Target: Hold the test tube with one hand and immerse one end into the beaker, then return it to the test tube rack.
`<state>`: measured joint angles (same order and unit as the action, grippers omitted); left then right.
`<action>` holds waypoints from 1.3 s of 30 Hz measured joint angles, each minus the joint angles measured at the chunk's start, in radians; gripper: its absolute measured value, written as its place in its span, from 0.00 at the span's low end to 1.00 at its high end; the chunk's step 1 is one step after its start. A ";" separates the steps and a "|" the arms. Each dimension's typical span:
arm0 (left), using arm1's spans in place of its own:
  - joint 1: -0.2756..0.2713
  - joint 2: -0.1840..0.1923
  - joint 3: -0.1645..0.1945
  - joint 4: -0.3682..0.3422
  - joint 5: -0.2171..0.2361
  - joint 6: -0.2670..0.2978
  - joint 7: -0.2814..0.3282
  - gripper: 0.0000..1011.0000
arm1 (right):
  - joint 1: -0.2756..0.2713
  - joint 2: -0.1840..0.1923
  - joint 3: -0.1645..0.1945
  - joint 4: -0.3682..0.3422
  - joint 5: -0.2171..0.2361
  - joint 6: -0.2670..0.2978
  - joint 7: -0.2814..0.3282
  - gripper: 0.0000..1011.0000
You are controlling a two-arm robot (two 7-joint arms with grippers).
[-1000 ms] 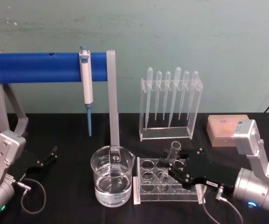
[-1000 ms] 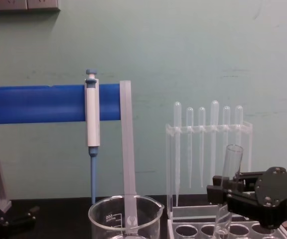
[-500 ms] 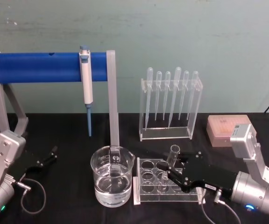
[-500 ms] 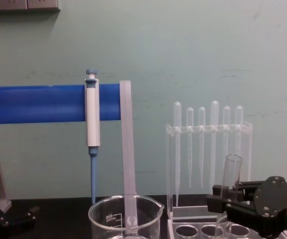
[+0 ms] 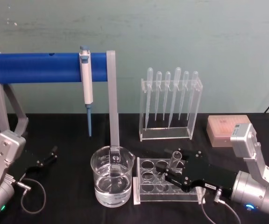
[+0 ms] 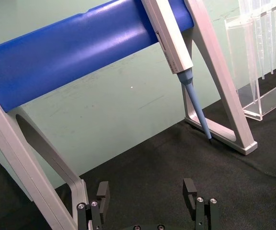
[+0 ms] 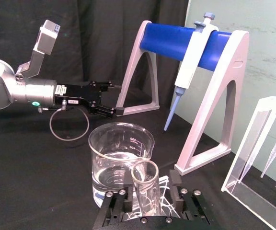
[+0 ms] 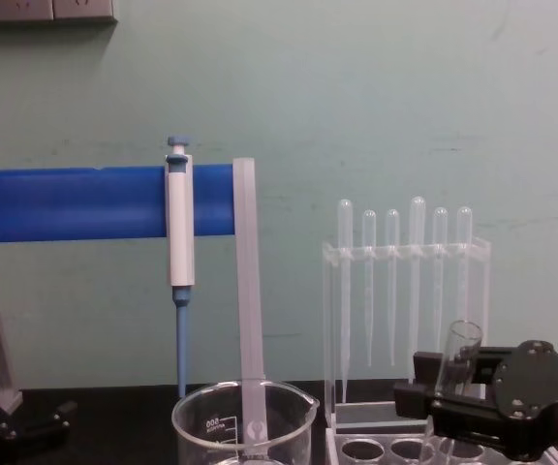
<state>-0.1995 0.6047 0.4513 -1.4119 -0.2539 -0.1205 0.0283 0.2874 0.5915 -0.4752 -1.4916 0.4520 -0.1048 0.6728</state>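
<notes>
Obstacles: beaker (image 5: pixel 112 176) near centre, just left of the clear tube rack (image 5: pixel 168 184); blue-barred stand (image 5: pixel 50 67) with hanging pipettor (image 5: pixel 86 81) far left; pipette rack (image 5: pixel 171 105) far centre; tip box (image 5: pixel 227 129) far right. Free room: bare table (image 5: pixel 69 191) between left tool (image 5: pixel 51 156) and beaker; open strip between beaker and the far stands.

Right gripper (image 5: pixel 172 169) lowered test tube (image 5: pixel 174 161) into rack (image 5: pixel 146 193).
</notes>
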 joint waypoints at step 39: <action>0.000 0.000 0.000 0.000 0.000 0.000 0.000 0.99 | -0.265 -0.044 0.244 -0.242 -0.173 -0.242 -0.346 0.99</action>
<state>-0.1995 0.6047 0.4514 -1.4120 -0.2539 -0.1205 0.0283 0.0223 0.5476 -0.2310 -1.7340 0.2786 -0.3473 0.3266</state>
